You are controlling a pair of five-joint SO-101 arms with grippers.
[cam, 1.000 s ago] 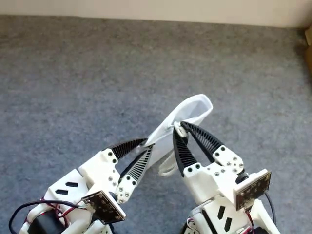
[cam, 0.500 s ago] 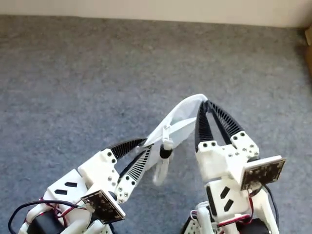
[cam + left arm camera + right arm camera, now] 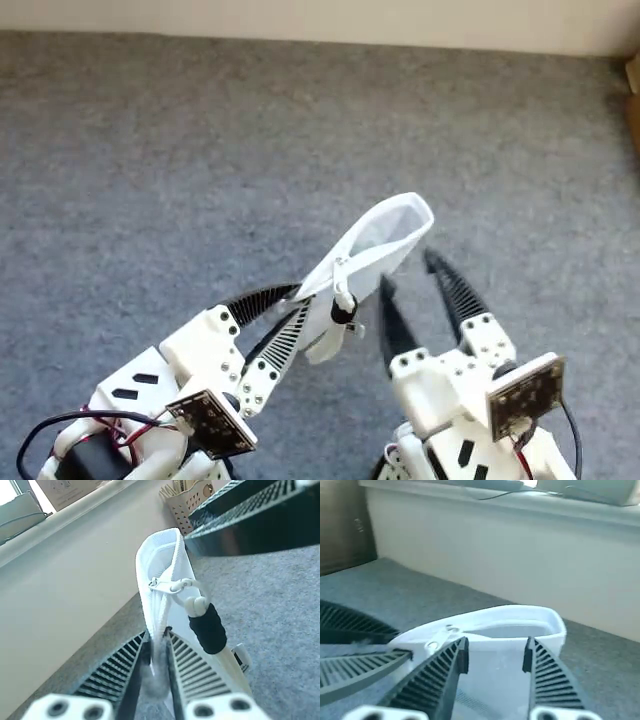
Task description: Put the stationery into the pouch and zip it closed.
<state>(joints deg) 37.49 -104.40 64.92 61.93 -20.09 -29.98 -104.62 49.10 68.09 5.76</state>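
Pinching the pouch (image 3: 161,567), left jaws sit near its black-wrapped zip pull (image 3: 207,627).

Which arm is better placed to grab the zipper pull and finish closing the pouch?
Right, probably. The right gripper is open and free beside the pouch, while the left gripper is shut on the pouch's near end, steadying it. The zipper pull hangs close to that open gripper.

Seems to be a lived-in room, home or office: grey carpet (image 3: 200,150) spreading underneath, pale wall (image 3: 470,545) running along the far side, woven basket (image 3: 187,504) sitting against it, window ledge (image 3: 485,499) catching daylight.
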